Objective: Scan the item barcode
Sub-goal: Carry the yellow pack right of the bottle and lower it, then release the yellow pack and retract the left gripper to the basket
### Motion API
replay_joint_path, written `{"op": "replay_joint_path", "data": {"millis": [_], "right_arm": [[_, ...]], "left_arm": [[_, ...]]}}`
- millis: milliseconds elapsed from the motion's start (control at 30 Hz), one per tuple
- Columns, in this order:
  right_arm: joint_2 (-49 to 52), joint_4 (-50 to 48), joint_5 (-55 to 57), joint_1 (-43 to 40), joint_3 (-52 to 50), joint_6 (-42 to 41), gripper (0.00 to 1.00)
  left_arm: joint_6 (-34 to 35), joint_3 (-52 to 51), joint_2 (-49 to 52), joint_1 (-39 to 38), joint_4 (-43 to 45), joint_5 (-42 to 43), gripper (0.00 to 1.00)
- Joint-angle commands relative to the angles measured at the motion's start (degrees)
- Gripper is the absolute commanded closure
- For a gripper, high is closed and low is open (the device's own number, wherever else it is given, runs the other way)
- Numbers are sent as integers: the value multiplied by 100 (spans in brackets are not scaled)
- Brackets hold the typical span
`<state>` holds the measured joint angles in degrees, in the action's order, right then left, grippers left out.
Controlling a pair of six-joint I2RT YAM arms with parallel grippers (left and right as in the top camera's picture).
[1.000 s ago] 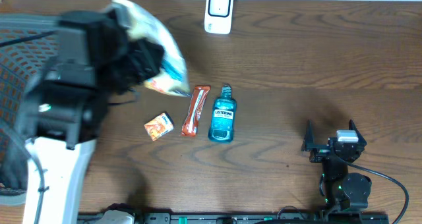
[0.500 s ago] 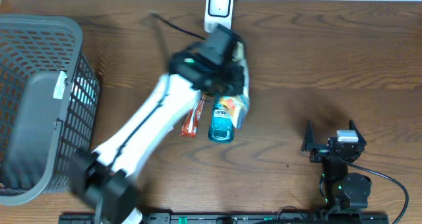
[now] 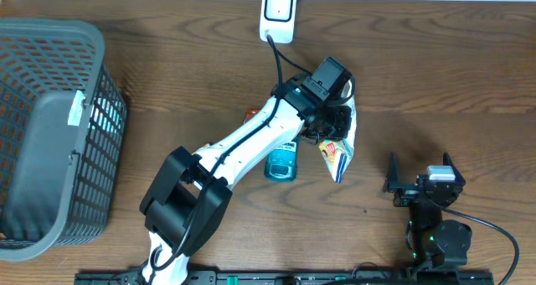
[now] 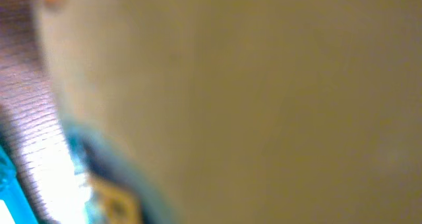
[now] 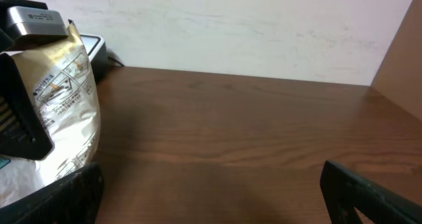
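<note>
The white-and-gold foil snack pouch (image 3: 342, 149), clamped in the left hand (image 3: 335, 124), hangs near-right of the white barcode scanner (image 3: 277, 14); the right hand (image 3: 420, 172), spread wide, is farther.

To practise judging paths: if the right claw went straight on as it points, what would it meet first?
For the right claw the way looks free: bare table up to the wall, seemingly. The bag in the left claw hangs to its left.
</note>
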<state>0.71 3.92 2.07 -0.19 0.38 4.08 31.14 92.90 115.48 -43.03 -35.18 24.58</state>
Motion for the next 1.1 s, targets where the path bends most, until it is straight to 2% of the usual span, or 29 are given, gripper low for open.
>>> {"op": "replay_joint_path", "data": {"millis": [0, 233, 300, 400, 467, 600, 667, 900, 1067], "right_arm": [[-26, 17, -11, 13, -7, 72, 1], [-26, 17, -11, 13, -7, 70, 1], [-26, 17, -11, 13, -7, 72, 1], [-26, 17, -11, 11, -7, 72, 1], [-26, 17, -11, 13, -7, 70, 1], [-26, 17, -11, 13, -7, 70, 1], [-26, 17, -11, 13, -7, 72, 1], [-26, 17, -11, 13, -7, 70, 1], [-26, 17, -11, 13, -7, 70, 1]], "left_arm": [[66, -7, 26, 2, 57, 175, 92], [61, -251, 26, 2, 192, 129, 92], [70, -538, 26, 2, 387, -151, 91], [70, -863, 26, 2, 490, -415, 73], [68, -903, 26, 2, 490, -428, 72], [70, -901, 26, 4, 533, -431, 50], [70, -898, 24, 4, 560, -431, 43], [68, -822, -192, 31, 573, -428, 32], [61, -678, -787, 177, 573, -433, 27]]}}
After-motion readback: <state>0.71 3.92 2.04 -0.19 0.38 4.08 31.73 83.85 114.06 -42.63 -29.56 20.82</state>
